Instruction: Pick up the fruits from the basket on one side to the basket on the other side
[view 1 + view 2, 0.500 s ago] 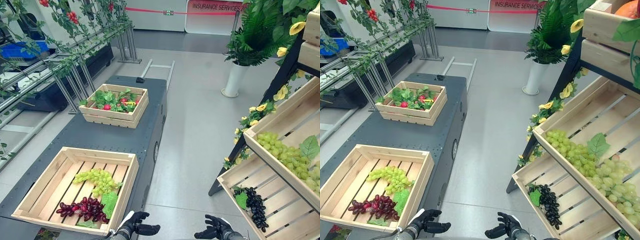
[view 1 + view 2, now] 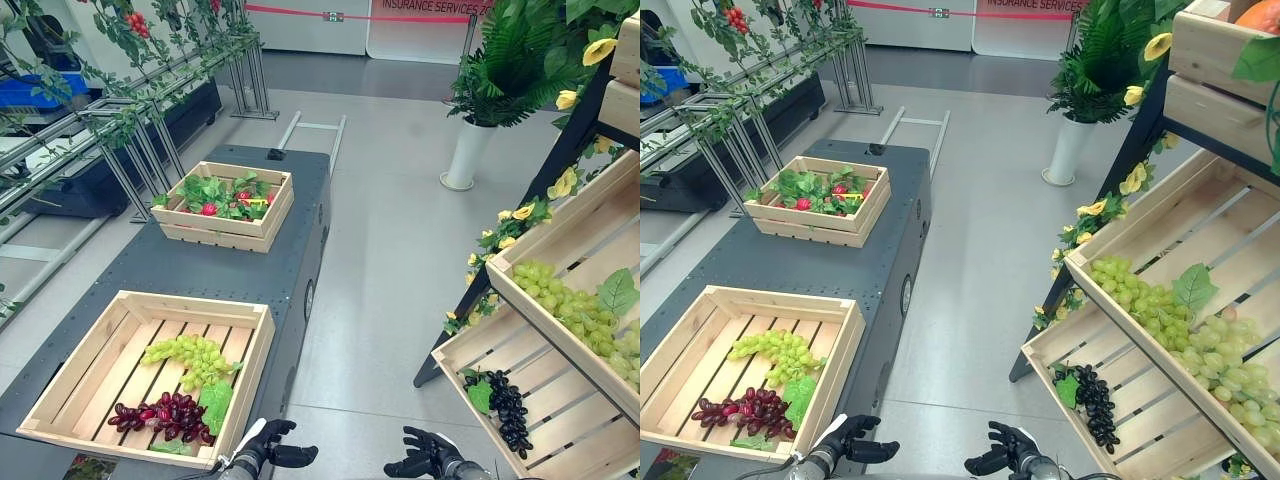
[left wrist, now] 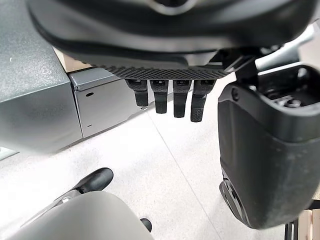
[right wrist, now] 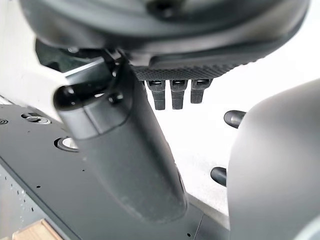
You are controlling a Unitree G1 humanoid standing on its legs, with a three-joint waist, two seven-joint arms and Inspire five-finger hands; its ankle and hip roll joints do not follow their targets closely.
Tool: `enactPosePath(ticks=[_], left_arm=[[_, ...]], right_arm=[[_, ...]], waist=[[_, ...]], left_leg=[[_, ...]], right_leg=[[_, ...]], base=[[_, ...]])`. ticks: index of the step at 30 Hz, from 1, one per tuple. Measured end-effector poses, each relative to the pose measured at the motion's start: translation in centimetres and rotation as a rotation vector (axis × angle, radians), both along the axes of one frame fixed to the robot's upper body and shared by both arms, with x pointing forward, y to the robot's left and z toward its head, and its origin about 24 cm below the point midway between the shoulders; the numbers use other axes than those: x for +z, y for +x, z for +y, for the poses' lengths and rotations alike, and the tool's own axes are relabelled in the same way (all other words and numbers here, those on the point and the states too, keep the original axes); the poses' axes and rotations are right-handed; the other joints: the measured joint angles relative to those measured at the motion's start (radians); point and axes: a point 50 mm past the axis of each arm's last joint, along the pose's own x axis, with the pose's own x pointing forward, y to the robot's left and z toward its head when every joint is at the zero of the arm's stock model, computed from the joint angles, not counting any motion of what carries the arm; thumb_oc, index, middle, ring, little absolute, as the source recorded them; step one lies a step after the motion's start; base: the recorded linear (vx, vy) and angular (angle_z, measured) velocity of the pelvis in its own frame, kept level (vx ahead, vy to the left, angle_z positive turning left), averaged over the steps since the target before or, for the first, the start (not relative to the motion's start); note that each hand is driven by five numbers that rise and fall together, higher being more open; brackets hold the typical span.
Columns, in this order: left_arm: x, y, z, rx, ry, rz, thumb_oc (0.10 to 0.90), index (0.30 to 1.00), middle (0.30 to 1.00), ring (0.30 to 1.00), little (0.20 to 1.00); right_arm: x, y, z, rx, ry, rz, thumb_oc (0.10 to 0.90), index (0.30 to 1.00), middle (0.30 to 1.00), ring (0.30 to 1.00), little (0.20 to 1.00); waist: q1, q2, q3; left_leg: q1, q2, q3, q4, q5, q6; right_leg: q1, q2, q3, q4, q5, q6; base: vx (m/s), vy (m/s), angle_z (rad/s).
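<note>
A wooden crate (image 2: pixel 68 360) on the dark cart at my lower left holds a bunch of green grapes (image 2: pixel 192 360) and a bunch of dark red grapes (image 2: pixel 160 418). On the slanted shelf at the right, one crate carries green grapes (image 2: pixel 565 305) and the crate below it black grapes (image 2: pixel 506 408). My left hand (image 2: pixel 268 447) hangs low just right of the near crate, with relaxed fingers (image 3: pixel 173 102) and nothing in it. My right hand (image 2: pixel 424 458) hovers over the floor between cart and shelf, its fingers (image 4: pixel 172 94) also loose and empty.
A second crate (image 2: pixel 222 205) of leafy greens and small red fruits stands farther back on the cart (image 2: pixel 250 270). A potted plant (image 2: pixel 470 150) stands on the grey floor beyond. Metal racks with vines (image 2: pixel 120 120) line the left side.
The whole picture has shifted slightly, so the camera moved. Both hands keep the same pose and the fruit lies where it was.
</note>
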Motion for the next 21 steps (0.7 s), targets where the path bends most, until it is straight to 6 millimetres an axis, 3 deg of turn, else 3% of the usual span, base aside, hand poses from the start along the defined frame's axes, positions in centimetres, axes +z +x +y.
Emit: enactPosePath(ticks=[7,12,21], left_arm=[[0.1,0.2,-0.2,-0.060,0.026,-0.024,0.800,0.900,0.900,0.900,0.900],[0.6,0.8,-0.9,-0.213,0.066,-0.106,0.800,0.900,0.900,0.900,0.900],[3.1,3.5,-3.6,-0.373,0.057,-0.466,0.800,0.900,0.900,0.900,0.900]], right_arm=[[0.0,0.0,0.0,0.000,0.000,-0.001,0.800,0.900,0.900,0.900,0.900],[0.0,0.1,0.0,0.007,0.000,-0.007,0.800,0.900,0.900,0.900,0.900],[0.4,0.6,-1.0,0.053,-0.029,-0.025,0.800,0.900,0.900,0.900,0.900]], waist=[[0.000,0.001,0.000],[-0.002,0.002,0.001],[-0.001,0.013,0.026]], left_leg=[[0.003,0.000,0.001,0.000,0.000,0.000],[0.003,0.000,0.001,0.000,0.000,0.000],[0.004,0.000,-0.004,0.000,0.001,0.000]], right_leg=[[0.002,0.000,0.000,0.000,0.000,0.000],[0.002,0.000,0.002,0.000,0.000,0.000],[0.006,0.000,-0.003,0.000,0.001,0.000]], base=[[0.00,0.000,0.00],[0.00,0.000,0.00],[-0.01,0.003,0.00]])
